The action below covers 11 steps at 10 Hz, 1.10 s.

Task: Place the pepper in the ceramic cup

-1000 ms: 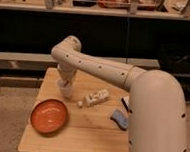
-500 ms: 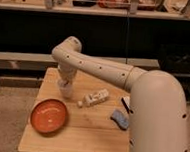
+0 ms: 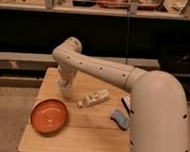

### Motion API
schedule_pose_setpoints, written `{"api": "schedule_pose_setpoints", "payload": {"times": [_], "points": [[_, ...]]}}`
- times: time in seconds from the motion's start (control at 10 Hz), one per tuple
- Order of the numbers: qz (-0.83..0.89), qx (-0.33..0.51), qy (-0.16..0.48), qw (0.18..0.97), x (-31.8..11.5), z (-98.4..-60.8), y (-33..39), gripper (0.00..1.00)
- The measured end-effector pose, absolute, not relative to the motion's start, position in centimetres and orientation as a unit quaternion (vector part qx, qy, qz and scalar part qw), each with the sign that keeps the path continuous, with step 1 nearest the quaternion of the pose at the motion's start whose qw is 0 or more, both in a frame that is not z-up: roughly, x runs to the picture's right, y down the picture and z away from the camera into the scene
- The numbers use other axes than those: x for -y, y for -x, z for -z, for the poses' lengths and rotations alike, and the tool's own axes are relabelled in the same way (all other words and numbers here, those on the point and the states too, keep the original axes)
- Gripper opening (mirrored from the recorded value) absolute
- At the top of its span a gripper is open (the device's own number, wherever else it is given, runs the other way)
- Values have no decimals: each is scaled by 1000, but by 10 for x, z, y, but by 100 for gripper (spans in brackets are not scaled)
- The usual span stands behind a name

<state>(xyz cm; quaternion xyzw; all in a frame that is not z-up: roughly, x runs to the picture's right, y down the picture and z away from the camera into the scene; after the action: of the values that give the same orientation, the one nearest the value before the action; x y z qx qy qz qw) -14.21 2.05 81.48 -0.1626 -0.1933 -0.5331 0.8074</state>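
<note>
A small white ceramic cup [image 3: 65, 91] stands on the wooden table [image 3: 91, 135], towards its back left. My gripper [image 3: 64, 81] hangs straight down from the bent white arm, right over the cup's mouth, and the wrist covers most of it. No pepper shows anywhere; it may be hidden by the gripper or inside the cup.
An orange round bowl [image 3: 49, 116] lies at the front left of the table. A white bottle [image 3: 94, 98] lies on its side in the middle. A blue object [image 3: 119, 118] lies to the right, next to my large white arm [image 3: 157, 121]. A dark shelf runs behind the table.
The arm has hardly moved; the gripper stays over the cup. Nothing on the table has shifted.
</note>
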Motion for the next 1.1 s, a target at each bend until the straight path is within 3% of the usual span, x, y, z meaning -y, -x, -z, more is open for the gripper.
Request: {"api": "schedule_pose_setpoints", "payload": {"times": [1.1], "points": [[547, 191, 139, 803, -19, -820, 143, 3]]}}
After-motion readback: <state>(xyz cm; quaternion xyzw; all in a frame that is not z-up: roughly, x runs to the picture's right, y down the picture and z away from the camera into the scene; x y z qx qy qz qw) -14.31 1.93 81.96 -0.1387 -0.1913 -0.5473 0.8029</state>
